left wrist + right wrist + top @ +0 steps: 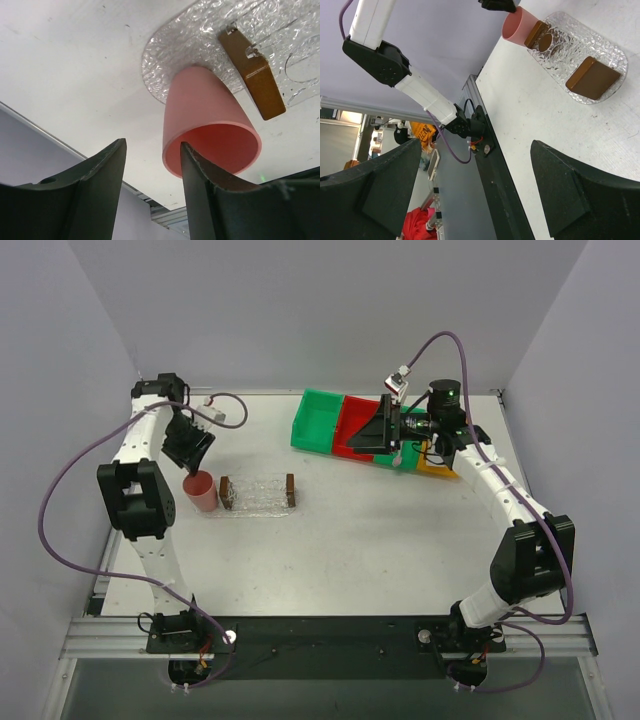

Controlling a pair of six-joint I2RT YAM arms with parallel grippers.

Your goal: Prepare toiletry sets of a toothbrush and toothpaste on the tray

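Note:
The clear tray (pixel 258 495) lies left of the table's middle, with a dark brown block (pixel 226 490) at each short end. It is bare between the blocks. A stubby pink cup (pixel 201 490) stands mouth up at its left end. In the left wrist view the cup (pixel 200 110) rests on the tray's rounded end (pixel 165 55). My left gripper (pixel 190 455) is open just above the cup, one finger (pixel 200 185) at its rim. My right gripper (pixel 385 430) is open and empty above the bins. No toothbrush or toothpaste shows in any view.
A row of bins stands at the back right: green (pixel 318 420), red (pixel 352 430) and yellow (pixel 437 465), partly hidden by my right arm. The right wrist view shows the tray (pixel 570 45), the cup (pixel 517 26) and the table's near edge rail (pixel 490 165).

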